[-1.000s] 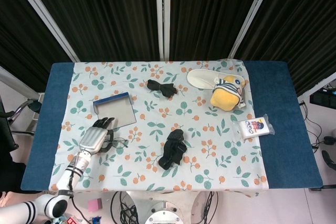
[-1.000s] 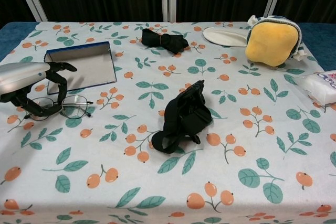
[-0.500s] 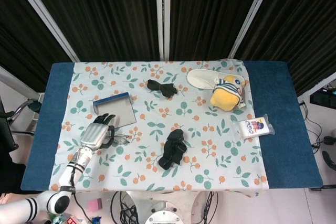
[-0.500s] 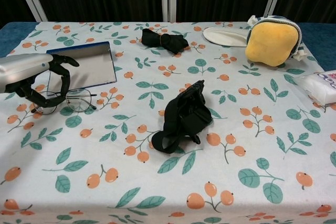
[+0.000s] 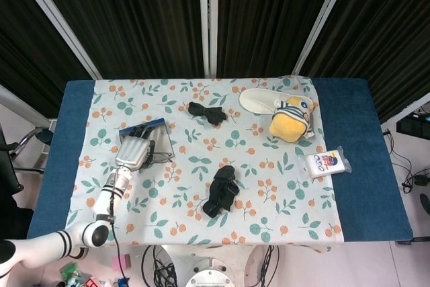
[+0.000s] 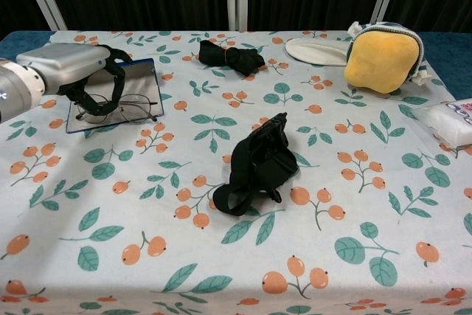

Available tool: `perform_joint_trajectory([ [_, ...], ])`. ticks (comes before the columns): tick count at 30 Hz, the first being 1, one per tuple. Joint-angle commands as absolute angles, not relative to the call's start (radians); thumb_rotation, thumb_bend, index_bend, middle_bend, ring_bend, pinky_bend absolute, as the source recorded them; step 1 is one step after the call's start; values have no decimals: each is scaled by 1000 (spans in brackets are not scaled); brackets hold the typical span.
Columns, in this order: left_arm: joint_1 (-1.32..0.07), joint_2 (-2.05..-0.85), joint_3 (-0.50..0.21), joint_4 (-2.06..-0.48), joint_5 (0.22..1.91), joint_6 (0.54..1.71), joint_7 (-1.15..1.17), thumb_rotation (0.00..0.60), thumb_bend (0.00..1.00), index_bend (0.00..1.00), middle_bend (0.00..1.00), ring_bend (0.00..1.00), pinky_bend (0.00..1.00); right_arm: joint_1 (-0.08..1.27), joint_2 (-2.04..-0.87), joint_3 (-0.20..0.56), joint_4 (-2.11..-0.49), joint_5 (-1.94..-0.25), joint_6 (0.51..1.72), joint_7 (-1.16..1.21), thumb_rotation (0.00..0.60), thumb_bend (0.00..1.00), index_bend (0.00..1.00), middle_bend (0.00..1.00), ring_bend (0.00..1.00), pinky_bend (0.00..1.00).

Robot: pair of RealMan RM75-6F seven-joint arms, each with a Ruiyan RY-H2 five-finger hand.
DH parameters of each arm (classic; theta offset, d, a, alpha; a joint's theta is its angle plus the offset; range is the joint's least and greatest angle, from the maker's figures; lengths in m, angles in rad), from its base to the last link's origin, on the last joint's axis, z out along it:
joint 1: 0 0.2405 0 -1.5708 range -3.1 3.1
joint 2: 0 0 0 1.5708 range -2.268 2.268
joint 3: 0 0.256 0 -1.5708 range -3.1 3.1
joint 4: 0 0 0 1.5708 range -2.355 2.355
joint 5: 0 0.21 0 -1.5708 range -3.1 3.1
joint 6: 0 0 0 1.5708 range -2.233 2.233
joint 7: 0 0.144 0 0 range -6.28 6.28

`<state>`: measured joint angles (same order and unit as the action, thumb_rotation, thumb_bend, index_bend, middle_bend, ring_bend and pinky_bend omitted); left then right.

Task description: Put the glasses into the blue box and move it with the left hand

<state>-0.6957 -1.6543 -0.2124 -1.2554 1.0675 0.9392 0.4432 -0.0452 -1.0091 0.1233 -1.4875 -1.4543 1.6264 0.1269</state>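
Gripping the glasses (image 6: 125,108), the left hand (image 6: 77,71) hangs over the blue box (image 6: 144,82).

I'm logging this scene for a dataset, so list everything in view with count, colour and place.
glasses: one, thin dark frame, over the blue box, held by the left hand
blue box: one, blue rim with grey inside, left part of the table
black bundle: one, black, far middle of the table
black strap: one, black, middle of the table
white slipper: one, white, far right, beside the plush toy
plush toy: one, yellow with striped top, far right
packet: one, white, right edge
tablecloth: one, white with orange fruit and green leaves, covers the table
left hand: one, silver with black fingers, over the blue box
right hand: not in view
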Motion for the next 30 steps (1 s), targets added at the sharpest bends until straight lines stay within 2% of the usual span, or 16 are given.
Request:
perform_joint_trajectory([
  [1,-730,-1712,-235,-1159,1038,958,489,600,473,601,95,42,116,-48,-1004,121,-1478,-1464,1635,137,600,189,0,0,0,0],
  [6,-735,-1760,-257,-1081,1023,998,484,600,467,598,95,42,115,-51,-1000,123,-1469,-1459,1634,155,600,190,0,0,0,0],
  [16,-754,-1814,-306,-998,927,996,525,600,461,571,85,42,115,-51,-992,124,-1492,-1465,1641,137,600,191,0,0,0,0],
  [20,-755,-1827,-329,-990,888,997,528,600,454,417,79,42,115,-53,-988,123,-1503,-1466,1642,126,600,192,0,0,0,0],
  [25,-760,-1837,-338,-979,871,1001,532,600,452,174,78,43,115,-56,-985,123,-1512,-1464,1646,119,600,192,0,0,0,0],
  [27,-758,-1836,-334,-986,883,1011,524,600,450,101,77,43,115,-57,-985,124,-1514,-1461,1648,118,600,193,0,0,0,0],
  [30,-749,-1819,-321,-1019,912,1021,503,600,448,55,71,43,115,-58,-987,125,-1514,-1458,1648,118,600,194,0,0,0,0],
])
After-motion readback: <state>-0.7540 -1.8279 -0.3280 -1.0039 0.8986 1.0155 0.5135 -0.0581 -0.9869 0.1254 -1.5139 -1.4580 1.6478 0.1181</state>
